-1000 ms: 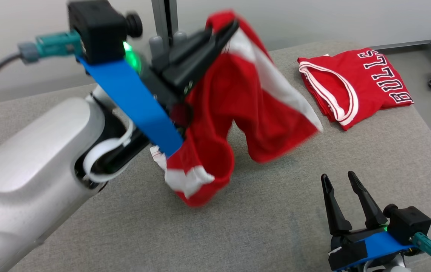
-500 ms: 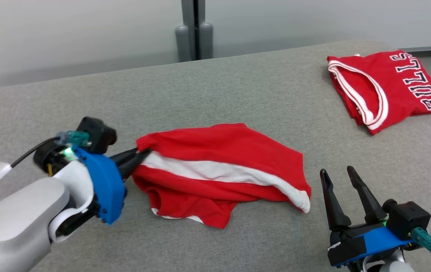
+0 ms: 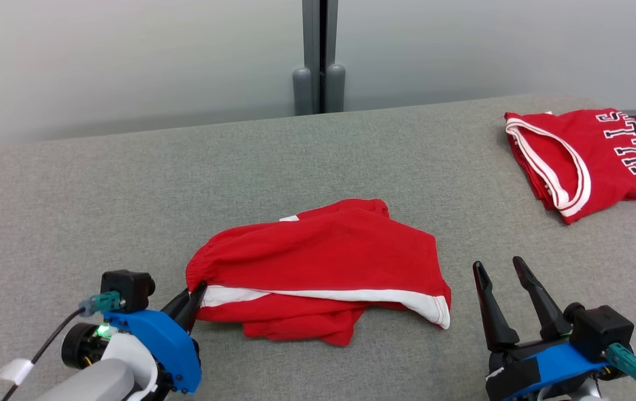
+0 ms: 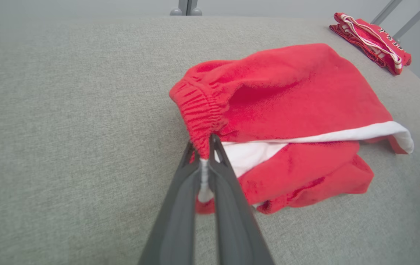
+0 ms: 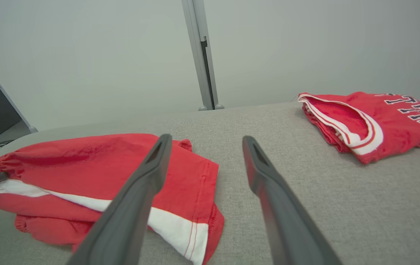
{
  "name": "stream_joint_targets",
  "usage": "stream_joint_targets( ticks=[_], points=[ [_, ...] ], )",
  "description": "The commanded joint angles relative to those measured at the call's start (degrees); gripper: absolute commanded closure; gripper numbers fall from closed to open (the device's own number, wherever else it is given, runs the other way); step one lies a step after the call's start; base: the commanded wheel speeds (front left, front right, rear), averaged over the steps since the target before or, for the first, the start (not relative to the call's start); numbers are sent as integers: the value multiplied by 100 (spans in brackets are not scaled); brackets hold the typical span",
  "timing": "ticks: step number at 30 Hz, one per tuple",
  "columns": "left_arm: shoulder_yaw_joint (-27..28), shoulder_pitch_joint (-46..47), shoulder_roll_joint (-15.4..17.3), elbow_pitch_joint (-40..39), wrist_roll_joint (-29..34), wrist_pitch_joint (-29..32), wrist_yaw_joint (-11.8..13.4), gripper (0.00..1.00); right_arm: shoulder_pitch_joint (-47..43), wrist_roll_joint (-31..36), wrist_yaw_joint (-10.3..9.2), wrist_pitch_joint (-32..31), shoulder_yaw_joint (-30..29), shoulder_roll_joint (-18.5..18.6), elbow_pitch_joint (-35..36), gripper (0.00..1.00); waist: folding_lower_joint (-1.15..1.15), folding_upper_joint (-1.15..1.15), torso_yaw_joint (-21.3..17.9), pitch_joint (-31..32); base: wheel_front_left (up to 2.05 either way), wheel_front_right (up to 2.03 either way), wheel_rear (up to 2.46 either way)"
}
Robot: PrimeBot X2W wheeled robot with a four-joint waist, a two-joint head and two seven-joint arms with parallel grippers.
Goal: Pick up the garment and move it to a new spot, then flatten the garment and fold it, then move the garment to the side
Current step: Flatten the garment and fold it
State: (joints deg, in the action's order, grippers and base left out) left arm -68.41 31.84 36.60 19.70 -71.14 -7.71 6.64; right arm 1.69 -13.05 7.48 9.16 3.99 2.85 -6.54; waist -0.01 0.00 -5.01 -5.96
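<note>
The garment point(image 3: 323, 262), red shorts with a white side stripe, lies rumpled near the front middle of the grey table point(image 3: 128, 184). My left gripper point(image 3: 195, 292) is shut on the elastic waistband at the garment's left end; in the left wrist view the left gripper point(image 4: 204, 143) pinches that red waistband, with the garment point(image 4: 287, 92) spreading away to the right. My right gripper point(image 3: 499, 267) stands open just right of the garment's hem, nothing between its fingers. In the right wrist view the right gripper point(image 5: 204, 141) is open above the table, the garment point(image 5: 85, 162) at its left.
A folded red jersey point(image 3: 585, 153) with white trim and lettering lies at the table's back right; the jersey point(image 5: 372, 121) appears also in the right wrist view and far off in the left wrist view point(image 4: 372, 36). A grey post point(image 3: 318, 61) stands behind the table's far edge.
The left gripper brought the garment down from the air onto the table and pulled its waistband toward the front left. The head camera tilted, shifting the scene. The right gripper moved a little to the left.
</note>
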Motion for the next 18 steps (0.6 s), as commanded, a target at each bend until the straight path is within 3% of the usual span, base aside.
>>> stream_joint_targets(
  ticks=[1,4,9,12,13,18],
  points=[
    [56,-63,-13,-8,-18,-51,37,0,-41,39,3,3,-11,8,23,0,1,0,8,8,0,0,0],
    [206,-450,-197,-148,-86,-487,358,0,-121,80,3,-78,-32,8,105,0,1,0,138,116,0,0,0],
    [483,-826,-331,-287,-79,-702,508,0,-212,102,3,-141,-87,9,168,0,1,0,272,217,0,0,0],
    [1164,-1147,-473,-465,259,-754,585,0,-286,152,3,-205,-170,9,254,0,1,0,411,303,0,0,0],
    [1164,-1147,-473,-465,259,-754,585,0,-286,152,3,-205,-170,9,254,0,1,0,411,303,0,0,0],
    [2575,-1936,-864,-976,1371,-749,626,0,-362,165,3,-248,-301,8,350,0,1,0,585,385,0,0,0]
  ],
)
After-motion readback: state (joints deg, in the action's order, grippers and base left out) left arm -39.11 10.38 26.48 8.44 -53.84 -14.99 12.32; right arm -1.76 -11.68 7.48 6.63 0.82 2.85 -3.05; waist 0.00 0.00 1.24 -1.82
